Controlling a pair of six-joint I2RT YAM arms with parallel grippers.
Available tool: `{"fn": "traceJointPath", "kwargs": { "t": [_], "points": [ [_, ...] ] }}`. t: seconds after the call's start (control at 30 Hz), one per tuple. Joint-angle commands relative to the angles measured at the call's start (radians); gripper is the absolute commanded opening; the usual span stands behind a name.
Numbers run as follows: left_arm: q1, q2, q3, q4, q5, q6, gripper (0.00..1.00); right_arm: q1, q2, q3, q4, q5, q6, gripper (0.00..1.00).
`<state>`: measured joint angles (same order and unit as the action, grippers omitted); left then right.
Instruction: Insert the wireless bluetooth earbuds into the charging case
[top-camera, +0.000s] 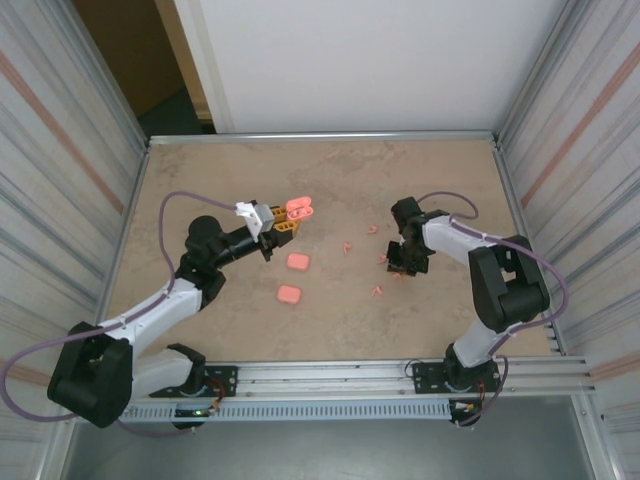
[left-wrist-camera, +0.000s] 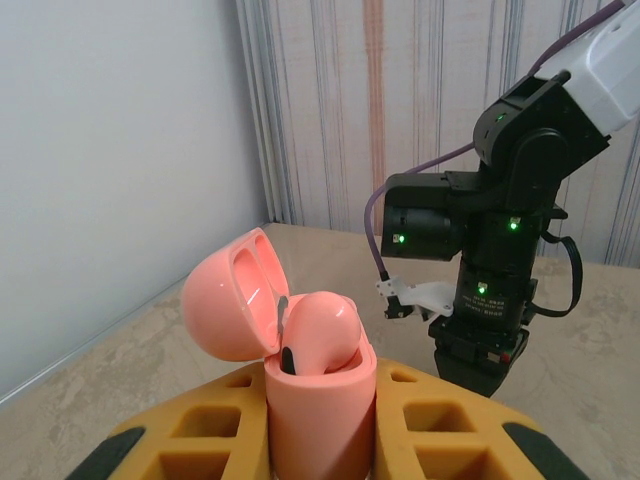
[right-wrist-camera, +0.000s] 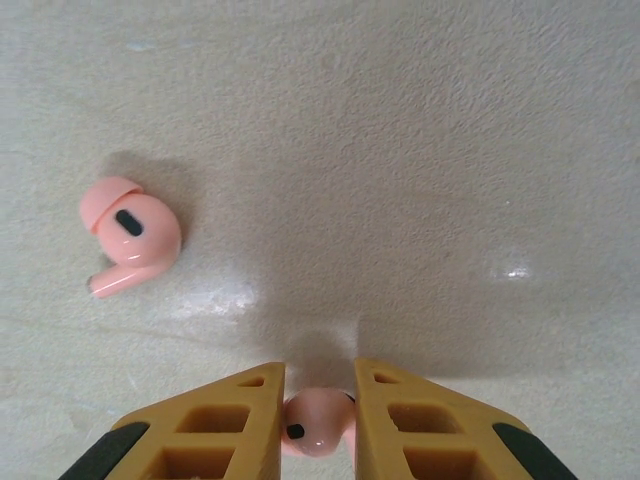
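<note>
My left gripper (top-camera: 283, 222) is shut on a pink charging case (left-wrist-camera: 318, 410) and holds it upright above the table, lid (left-wrist-camera: 232, 295) swung open. One earbud (left-wrist-camera: 322, 335) sits in the case's mouth. In the top view the case (top-camera: 300, 209) sticks out toward the table's middle. My right gripper (right-wrist-camera: 318, 375) is low over the table with its yellow fingers (right-wrist-camera: 225, 420) shut on a small pink earbud (right-wrist-camera: 318, 422). Another earbud (right-wrist-camera: 130, 232) lies loose on the table to the left. The right gripper (top-camera: 400, 268) is right of centre in the top view.
Two closed pink cases (top-camera: 298, 261) (top-camera: 289, 295) lie on the table between the arms. Loose earbuds (top-camera: 346, 244) (top-camera: 373, 229) (top-camera: 377, 291) are scattered near the right gripper. Corrugated walls enclose the table on both sides.
</note>
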<state>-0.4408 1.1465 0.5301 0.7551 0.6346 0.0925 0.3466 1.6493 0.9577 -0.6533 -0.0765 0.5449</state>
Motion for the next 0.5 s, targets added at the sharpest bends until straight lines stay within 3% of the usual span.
{"fn": "traceJointPath", "kwargs": {
  "t": [0.0, 0.47],
  "points": [
    [-0.007, 0.006, 0.028, 0.030, 0.003, -0.018, 0.00, 0.005, -0.071, -0.002, 0.012, -0.015, -0.016, 0.21],
    [-0.022, 0.063, 0.057, 0.079, -0.010, -0.078, 0.00, 0.004, -0.346, -0.010, 0.214, -0.152, 0.079, 0.20]
  ]
}}
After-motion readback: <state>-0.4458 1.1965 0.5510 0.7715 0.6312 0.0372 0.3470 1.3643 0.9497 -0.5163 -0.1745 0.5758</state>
